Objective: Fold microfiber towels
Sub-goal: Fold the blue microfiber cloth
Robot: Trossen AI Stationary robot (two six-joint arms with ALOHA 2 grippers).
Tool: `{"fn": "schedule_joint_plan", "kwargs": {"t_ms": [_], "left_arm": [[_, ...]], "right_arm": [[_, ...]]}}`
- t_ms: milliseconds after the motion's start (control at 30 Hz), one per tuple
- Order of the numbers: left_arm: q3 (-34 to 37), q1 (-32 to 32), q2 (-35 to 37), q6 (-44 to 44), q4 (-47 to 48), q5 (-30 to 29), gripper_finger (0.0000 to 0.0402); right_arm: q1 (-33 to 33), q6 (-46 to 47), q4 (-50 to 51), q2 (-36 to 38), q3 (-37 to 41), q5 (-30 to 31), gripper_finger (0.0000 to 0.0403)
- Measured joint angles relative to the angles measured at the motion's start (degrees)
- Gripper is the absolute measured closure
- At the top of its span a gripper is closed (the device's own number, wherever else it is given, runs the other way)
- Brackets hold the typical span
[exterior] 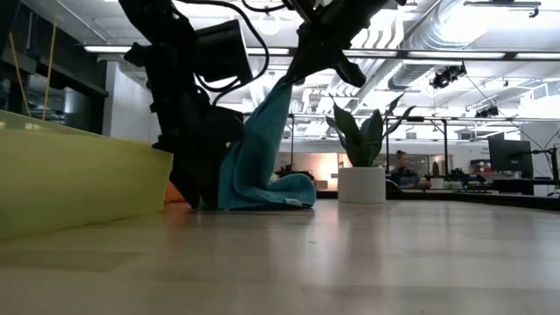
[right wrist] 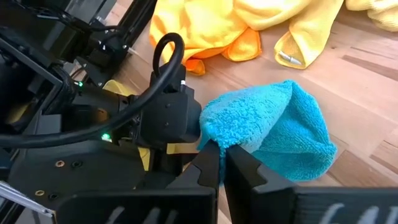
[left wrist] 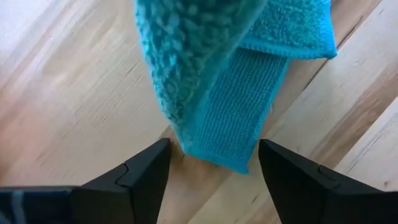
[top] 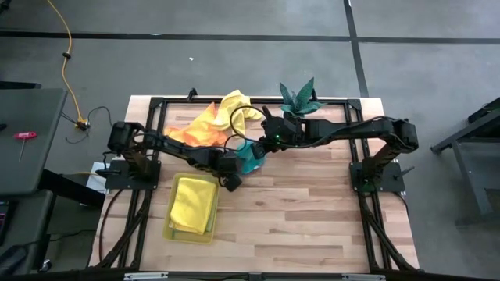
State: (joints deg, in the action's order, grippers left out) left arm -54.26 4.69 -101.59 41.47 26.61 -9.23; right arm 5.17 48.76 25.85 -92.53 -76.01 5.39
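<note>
- Near the middle of the worktop [top: 312, 211], the teal towel [right wrist: 280, 134] hangs long-ways up and down, its low end bunched on the wood.
- The right claw [right wrist: 222, 163] pinches its top edge tight.
- The left claw [left wrist: 211, 171] is down low, its fingers wide, either side of the fuzzy cloth's hem.

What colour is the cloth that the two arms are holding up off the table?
Teal. The teal towel shows best in the right wrist view.
</note>
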Motion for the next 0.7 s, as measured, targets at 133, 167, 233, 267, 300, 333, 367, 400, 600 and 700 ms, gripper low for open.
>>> {"fn": "schedule_joint_plan", "kwargs": {"t_ms": [133, 167, 233, 267, 300, 333, 367, 400, 600, 700], "left_arm": [[0.0, 0.0, 0.0, -0.1, 0.3, -0.1, 0.0209], [0.0, 0.0, -0.1, -0.1, 0.5, -0.2, 0.0227], [0.0, 0.1, -0.1, -0.2, 0.8, -0.3, 0.0267], [0.0, 0.1, -0.1, -0.6, 0.8, -0.3, 0.0289], [0.0, 0.1, -0.1, -1.1, 0.7, -0.3, 0.0312], [0.0, 0.1, -0.1, -1.6, 0.5, -0.2, 0.0335], [0.0, 0.1, -0.1, -2.3, 0.3, 0.1, 0.0357], [0.0, 0.1, 0.2, -3.0, 0.3, 0.5, 0.0378], [0.2, 0.6, 4.5, -5.9, 2.9, 0.8, 0.039], [0.2, 1.8, 8.8, -8.0, 4.0, -1.0, 0.0398]], "right_arm": [[0.1, -0.2, -0.2, 0.0, 0.0, 0.0, 0.0403], [0.1, -0.2, -0.3, 0.0, 0.0, 0.0, 0.0403], [0.1, -0.2, -0.3, 0.0, 0.0, 0.0, 0.0403], [0.1, -0.2, -0.3, 0.0, 0.0, 0.0, 0.0403], [0.1, -0.2, -0.3, 0.0, 0.0, 0.0, 0.0403], [0.1, -0.2, -0.3, 0.0, 0.0, 0.0, 0.0403], [0.1, -0.3, -0.3, 0.0, 0.0, 0.0, 0.0403], [0.1, -0.6, -0.3, 0.0, 0.0, 0.0, 0.0403], [0.1, -2.5, 1.6, 2.2, 0.0, 0.0, 0.0403], [0.1, -4.0, 5.0, 5.1, 0.0, 0.4, 0.0403]]}}
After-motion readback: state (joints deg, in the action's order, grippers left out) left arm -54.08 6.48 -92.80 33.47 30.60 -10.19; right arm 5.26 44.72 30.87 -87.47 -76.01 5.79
